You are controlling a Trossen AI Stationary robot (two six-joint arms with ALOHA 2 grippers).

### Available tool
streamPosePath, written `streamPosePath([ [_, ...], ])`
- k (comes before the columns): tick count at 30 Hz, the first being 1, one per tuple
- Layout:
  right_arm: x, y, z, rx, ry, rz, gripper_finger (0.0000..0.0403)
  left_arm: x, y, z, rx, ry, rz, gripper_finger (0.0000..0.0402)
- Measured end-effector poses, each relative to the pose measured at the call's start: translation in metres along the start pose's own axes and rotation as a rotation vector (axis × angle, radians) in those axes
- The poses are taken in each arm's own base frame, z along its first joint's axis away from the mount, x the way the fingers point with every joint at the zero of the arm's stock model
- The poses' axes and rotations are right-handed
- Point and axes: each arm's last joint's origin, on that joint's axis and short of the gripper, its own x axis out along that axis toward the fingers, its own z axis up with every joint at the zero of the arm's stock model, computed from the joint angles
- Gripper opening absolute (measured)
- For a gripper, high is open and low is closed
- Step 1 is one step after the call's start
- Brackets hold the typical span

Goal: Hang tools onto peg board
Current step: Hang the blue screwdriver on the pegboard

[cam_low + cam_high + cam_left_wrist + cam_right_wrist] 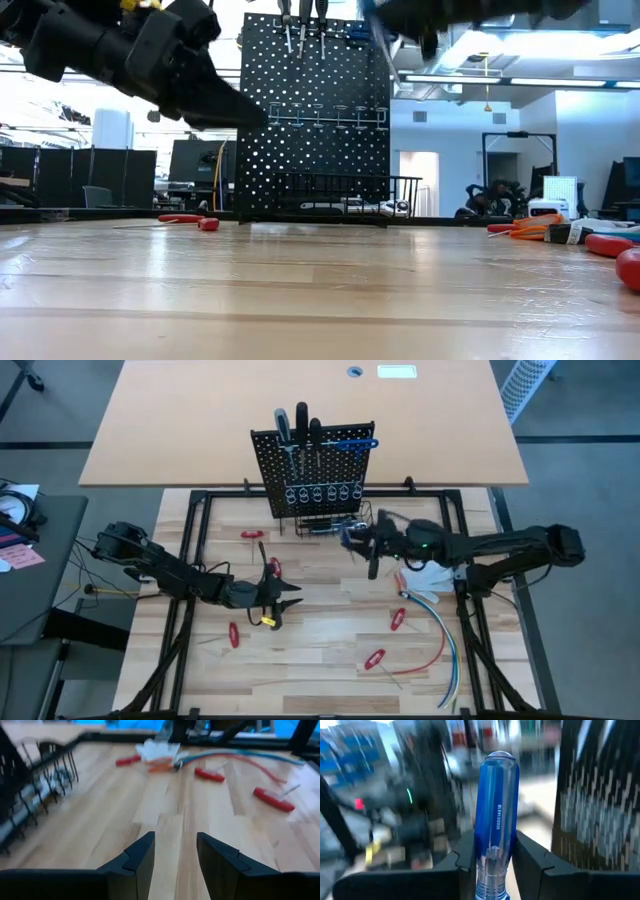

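The black peg board [310, 470] stands upright at the table's far middle, with black-handled screwdrivers [300, 425] and a blue T-handle key [352, 444] hanging on it. My right gripper [358, 542] hovers just right of the board's base, shut on a blue-handled screwdriver [497, 805] that stands up between its fingers. My left gripper [290, 596] is open over the table's middle left with nothing between its fingers [140, 860]. Several red-handled tools [397, 618] lie scattered on the wood. In the low view the peg board [320, 120] fills the centre, with the left gripper [235, 108] in front of it.
A black wire basket [325, 523] with small items sits at the board's foot. Red, blue and white cables [442, 635] curve along the right side, beside a white piece [425, 575]. A small yellow tag hangs on the left gripper's cable. A black frame edges the table.
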Motion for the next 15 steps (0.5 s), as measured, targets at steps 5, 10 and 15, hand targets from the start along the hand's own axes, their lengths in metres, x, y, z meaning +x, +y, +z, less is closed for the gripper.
streamPosePath([
  [5,0.003,0.002,0.037,-0.073,-0.186,0.004,0.0086,-0.001,-0.003,0.008,0.1,-0.074,-0.013,0.0141],
  [10,0.015,0.023,0.035,-0.166,-0.236,0.103,0.0086,0.004,0.012,0.02,0.105,-0.18,0.058,0.0141],
  [15,0.016,0.044,0.034,-0.269,-0.335,0.16,0.0086,0.01,0.034,0.044,0.171,-0.368,-0.014,0.0153],
])
